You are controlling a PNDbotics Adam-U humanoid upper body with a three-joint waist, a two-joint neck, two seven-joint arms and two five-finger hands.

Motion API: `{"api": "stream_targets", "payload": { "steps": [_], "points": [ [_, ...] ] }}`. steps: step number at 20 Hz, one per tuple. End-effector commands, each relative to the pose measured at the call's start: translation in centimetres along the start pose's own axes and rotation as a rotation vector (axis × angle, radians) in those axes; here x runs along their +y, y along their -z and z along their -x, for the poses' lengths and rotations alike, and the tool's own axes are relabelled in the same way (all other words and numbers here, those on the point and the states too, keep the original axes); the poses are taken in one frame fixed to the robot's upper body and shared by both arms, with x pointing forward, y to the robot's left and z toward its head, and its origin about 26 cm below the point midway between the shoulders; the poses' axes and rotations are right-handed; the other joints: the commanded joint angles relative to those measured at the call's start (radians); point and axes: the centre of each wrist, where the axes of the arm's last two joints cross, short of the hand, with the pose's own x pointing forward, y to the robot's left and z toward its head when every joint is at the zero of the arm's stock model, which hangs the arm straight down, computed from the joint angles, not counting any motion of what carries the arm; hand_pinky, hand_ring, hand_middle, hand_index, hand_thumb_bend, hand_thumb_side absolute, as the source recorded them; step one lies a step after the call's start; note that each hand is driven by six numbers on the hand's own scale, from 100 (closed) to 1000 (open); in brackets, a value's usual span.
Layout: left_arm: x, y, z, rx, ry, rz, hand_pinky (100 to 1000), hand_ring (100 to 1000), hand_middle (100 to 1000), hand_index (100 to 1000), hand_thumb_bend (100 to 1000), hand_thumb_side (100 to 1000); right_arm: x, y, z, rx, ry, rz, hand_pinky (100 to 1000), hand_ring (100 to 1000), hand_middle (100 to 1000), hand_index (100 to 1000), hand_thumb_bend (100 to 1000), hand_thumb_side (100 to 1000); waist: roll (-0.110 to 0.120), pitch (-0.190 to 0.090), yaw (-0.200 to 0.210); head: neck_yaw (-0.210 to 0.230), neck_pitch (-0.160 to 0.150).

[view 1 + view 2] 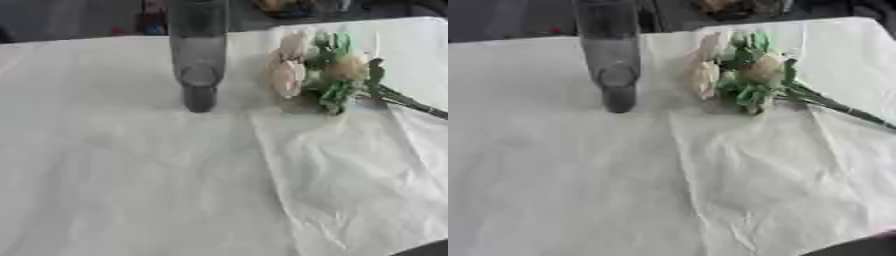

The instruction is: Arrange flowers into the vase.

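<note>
- A bunch of flowers [319, 70], cream blooms among green leaves, is laid on its side at the far right of the worktop [157, 190], its dark stems [411, 102] trailing rightward.
- A tall, clear grey vase [198, 55] is stood upright just left of the flowers, apart from them.
- No hand is seen, so no grip can be told.
- The worktop is covered by a creased white cloth [745, 200]; dark clutter is glimpsed beyond.

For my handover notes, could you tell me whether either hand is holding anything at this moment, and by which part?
Nothing is held: no hand shows, and the cream-and-green flower bunch lies on the white cloth beside the tall grey vase.
</note>
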Motion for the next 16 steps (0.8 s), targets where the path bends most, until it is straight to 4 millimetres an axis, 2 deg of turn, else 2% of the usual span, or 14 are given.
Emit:
{"api": "stream_targets", "payload": {
  "steps": [1, 11, 16],
  "points": [
    [-0.2, 0.6, -0.4, -0.012, 0.005, 0.032, 780, 761, 845, 959, 129, 794, -1.1, 1.9, 0.0, -0.051, -0.023, -0.077, 831, 956, 952, 987, 208, 959, -0.002, -0.016, 0.001, -0.014, -0.002],
    [-0.4, 0.7, -0.2, -0.007, -0.011, 0.04, 780, 762, 845, 959, 123, 796, -1.2, 4.3, -0.4, -0.058, -0.049, -0.319, 851, 965, 947, 988, 219, 936, -0.004, -0.018, 0.018, -0.04, 0.0],
    [-0.5, 0.8, -0.2, -0.007, -0.02, 0.046, 780, 762, 845, 959, 124, 794, -1.4, 5.3, -0.5, -0.064, -0.064, -0.387, 856, 966, 946, 987, 218, 934, -0.007, -0.02, 0.03, -0.048, 0.005]
  ]
}}
